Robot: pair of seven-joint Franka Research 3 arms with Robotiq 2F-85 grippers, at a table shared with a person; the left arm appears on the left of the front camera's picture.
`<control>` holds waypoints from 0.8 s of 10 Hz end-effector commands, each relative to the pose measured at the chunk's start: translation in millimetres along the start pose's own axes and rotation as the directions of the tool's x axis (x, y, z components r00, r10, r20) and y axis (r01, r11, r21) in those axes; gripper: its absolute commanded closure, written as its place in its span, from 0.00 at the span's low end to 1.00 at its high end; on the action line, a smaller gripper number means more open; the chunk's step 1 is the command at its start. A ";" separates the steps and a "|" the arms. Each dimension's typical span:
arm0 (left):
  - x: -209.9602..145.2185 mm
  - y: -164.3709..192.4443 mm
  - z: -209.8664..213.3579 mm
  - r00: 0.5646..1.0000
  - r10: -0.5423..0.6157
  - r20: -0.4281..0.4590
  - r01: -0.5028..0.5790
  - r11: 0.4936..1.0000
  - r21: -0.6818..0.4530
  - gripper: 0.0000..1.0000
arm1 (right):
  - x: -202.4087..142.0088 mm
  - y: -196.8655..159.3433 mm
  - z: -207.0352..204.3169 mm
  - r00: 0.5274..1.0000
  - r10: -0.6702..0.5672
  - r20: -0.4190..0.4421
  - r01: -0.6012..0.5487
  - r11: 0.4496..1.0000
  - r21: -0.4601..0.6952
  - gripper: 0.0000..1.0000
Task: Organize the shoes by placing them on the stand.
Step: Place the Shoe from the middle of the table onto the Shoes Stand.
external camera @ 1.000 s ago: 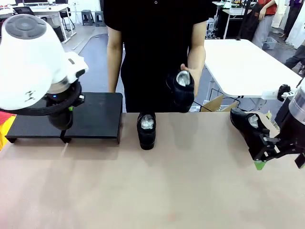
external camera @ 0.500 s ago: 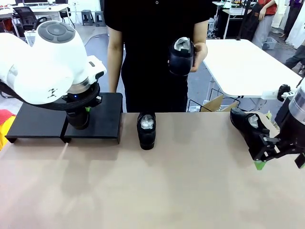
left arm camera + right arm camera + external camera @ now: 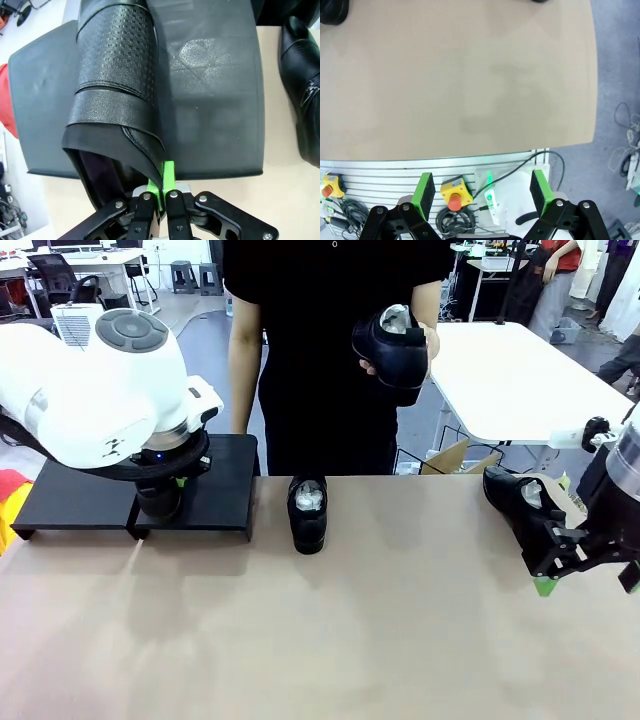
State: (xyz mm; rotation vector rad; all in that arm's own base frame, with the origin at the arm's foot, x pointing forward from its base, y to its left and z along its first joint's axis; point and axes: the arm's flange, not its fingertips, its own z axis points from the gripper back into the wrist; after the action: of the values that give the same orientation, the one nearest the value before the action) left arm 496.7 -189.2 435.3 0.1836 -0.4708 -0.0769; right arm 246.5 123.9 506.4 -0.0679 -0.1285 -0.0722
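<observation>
Clamping shoe (image 3: 117,95) by collar: left pincer (image 3: 165,176)

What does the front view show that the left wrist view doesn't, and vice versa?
Front view adds: a person's hand holding up a glossy black leather shoe stuffed with white paper, another such shoe at the right edge of the table, and the open right gripper. Left wrist view adds: the left gripper pinched shut on the heel rim of a black embossed-leather shoe. Both share: the low matte black stand and the black zippered shoe on the table beside it.
</observation>
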 end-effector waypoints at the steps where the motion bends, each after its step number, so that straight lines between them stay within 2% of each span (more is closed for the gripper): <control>1: -0.3 -2.0 -5.4 0.999 0.003 0.038 -0.005 0.999 0.033 1.00 | 1.0 -0.6 0.4 1.000 -0.007 -0.001 0.007 1.000 0.011 0.00; 5: 1.1 0.9 -14.4 0.998 0.022 0.065 -0.026 0.998 0.056 1.00 | 1.0 -0.6 0.4 1.000 -0.007 -0.001 0.007 1.000 0.011 0.00; 8: 0.3 -1.4 -21.3 0.999 0.013 0.046 -0.015 0.999 0.045 1.00 | 1.0 -0.6 0.4 1.000 -0.007 -0.001 0.007 1.000 0.011 0.00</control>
State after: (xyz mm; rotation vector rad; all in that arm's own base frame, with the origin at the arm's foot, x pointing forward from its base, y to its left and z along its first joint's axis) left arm 502.4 -183.8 422.0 0.2179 -0.4904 -0.0640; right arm 246.5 123.9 506.4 -0.0679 -0.1285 -0.0722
